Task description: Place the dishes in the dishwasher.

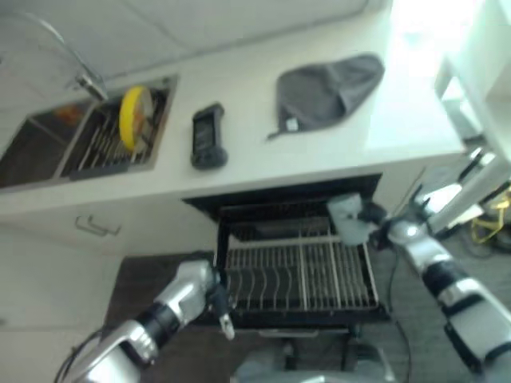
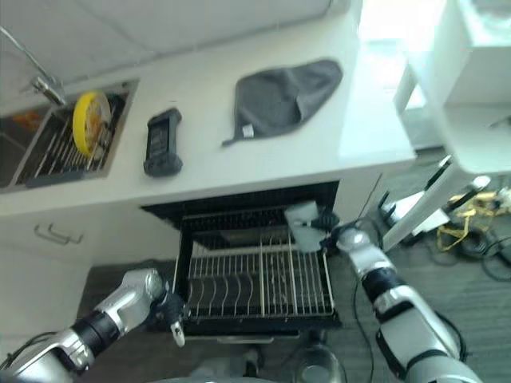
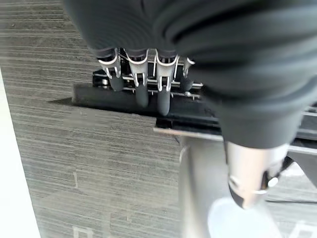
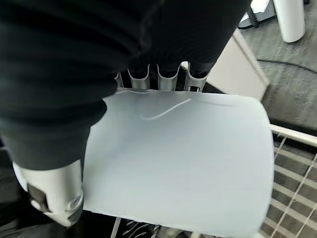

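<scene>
Right hand [image 1: 369, 219] is up at the back right corner of the pulled-out wire dishwasher rack [image 1: 299, 275], and it's clamped on a pale grey-white squarish plate [image 4: 178, 166], fingers [image 4: 167, 82] behind the far edge and the thumb [image 4: 52, 196] over the near one, as the right wrist view shows. The plate sits flat against the palm side of the hand, reaching out past the fingers over the rack's wires, and in the head views it looks tilted up more or less on edge, with its long axis running roughly front to back over the rack's right end; hard to call the exact angle. Left hand [image 1: 217, 297] hangs at the front left corner of the rack, fingers straight and pointing down by the dark front rail, gripping nothing. The rack itself looks bare of dishes. Up on the white table [image 1: 255, 104] there's a round yellow plate [image 1: 133, 116] standing on edge in the drying rack inside the sink [image 1: 48, 144], a black handheld device [image 1: 208, 136] lying just beside the sink, and a crumpled dark grey cloth [image 1: 331, 88] farther right.
</scene>
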Robot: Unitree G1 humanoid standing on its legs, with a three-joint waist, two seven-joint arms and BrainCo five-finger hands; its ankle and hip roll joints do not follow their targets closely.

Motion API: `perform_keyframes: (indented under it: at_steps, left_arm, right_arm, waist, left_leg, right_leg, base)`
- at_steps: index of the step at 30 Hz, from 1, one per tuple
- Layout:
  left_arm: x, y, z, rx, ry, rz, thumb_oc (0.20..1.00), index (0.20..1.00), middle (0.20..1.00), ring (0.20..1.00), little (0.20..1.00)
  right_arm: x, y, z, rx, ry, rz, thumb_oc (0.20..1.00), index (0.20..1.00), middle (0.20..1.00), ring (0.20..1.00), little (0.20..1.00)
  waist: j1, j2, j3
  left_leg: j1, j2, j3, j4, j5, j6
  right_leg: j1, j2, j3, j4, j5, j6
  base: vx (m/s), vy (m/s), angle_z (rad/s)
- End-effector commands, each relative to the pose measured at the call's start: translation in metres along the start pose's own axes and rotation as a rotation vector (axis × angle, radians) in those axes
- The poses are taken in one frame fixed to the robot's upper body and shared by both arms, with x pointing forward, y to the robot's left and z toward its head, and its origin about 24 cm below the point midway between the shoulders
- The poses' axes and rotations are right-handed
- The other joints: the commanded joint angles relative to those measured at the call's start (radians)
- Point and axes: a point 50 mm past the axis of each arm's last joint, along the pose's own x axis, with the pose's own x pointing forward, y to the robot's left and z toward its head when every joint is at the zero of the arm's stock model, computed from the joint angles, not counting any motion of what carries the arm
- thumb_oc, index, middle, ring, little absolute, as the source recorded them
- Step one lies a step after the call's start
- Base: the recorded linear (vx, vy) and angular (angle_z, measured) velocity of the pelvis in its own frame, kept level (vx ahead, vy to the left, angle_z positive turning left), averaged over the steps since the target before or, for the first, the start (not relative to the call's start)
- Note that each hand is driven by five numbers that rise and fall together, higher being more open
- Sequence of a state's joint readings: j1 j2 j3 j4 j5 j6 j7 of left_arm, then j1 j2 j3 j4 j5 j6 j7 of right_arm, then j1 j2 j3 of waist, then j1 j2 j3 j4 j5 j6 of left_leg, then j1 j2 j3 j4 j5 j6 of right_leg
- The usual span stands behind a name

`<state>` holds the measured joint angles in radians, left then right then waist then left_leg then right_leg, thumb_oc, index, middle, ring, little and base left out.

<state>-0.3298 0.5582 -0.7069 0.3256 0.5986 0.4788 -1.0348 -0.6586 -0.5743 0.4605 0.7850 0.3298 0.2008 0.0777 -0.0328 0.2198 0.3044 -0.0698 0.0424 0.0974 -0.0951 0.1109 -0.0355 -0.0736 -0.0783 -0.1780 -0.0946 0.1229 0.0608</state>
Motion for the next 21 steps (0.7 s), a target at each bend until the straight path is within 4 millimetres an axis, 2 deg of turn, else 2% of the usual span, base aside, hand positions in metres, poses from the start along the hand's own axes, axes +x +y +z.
perform_keyframes:
  at_steps: [1,8,12,17,21]
  left_arm:
    - [0.047,-0.085,-0.057,-0.048,0.199,-0.332,1.000,1.000,1.000,1.000,1.000]
    - [0.052,-0.081,-0.046,-0.045,0.157,-0.257,1.000,1.000,1.000,1.000,1.000]
    - [0.056,-0.083,-0.040,-0.055,0.132,-0.248,1.000,1.000,1.000,1.000,1.000]
    - [0.063,-0.091,-0.032,-0.059,0.100,-0.253,1.000,1.000,1.000,1.000,1.000]
    - [0.069,-0.095,-0.027,-0.065,0.082,-0.242,1.000,1.000,1.000,1.000,1.000]
  right_arm:
    - [0.003,-0.008,0.033,0.038,-0.117,-0.032,0.200,0.200,0.200,0.200,0.200]
    - [0.004,-0.034,0.050,0.032,-0.113,-0.120,0.200,0.200,0.200,0.200,0.200]
    - [0.003,-0.048,0.050,0.059,-0.084,-0.173,0.200,0.200,0.200,0.200,0.200]
    - [0.005,-0.045,0.046,0.057,-0.049,-0.150,0.200,0.200,0.200,0.200,0.200]
    - [0.011,-0.030,0.042,0.078,0.006,-0.129,0.200,0.200,0.200,0.200,0.200]
  waist:
    - [0.031,-0.083,0.065]
    - [0.038,-0.058,0.087]
    - [0.039,-0.045,0.087]
    - [0.040,-0.038,0.088]
    - [0.038,-0.038,0.089]
  left_leg:
    - [-0.013,0.014,-0.027,0.008,-0.053,-0.039]
    - [-0.047,0.007,-0.017,0.008,-0.047,-0.042]
    - [-0.053,0.004,-0.013,0.008,-0.047,-0.042]
    - [-0.051,0.000,-0.010,0.008,-0.049,-0.041]
    - [-0.051,-0.002,-0.006,0.008,-0.051,-0.040]
  right_leg:
    - [0.022,-0.047,0.020,0.007,-0.077,0.060]
    - [-0.019,-0.060,0.015,0.009,-0.070,0.063]
    - [-0.030,-0.064,0.016,0.013,-0.071,0.063]
    - [-0.032,-0.067,0.018,0.015,-0.073,0.061]
    - [-0.036,-0.069,0.020,0.019,-0.074,0.060]
  base:
    - [-0.11,0.054,-0.02]
    - [-0.06,0.050,0.00]
    - [-0.01,0.058,0.01]
    - [0.00,0.046,-0.01]
    - [-0.01,0.019,0.00]
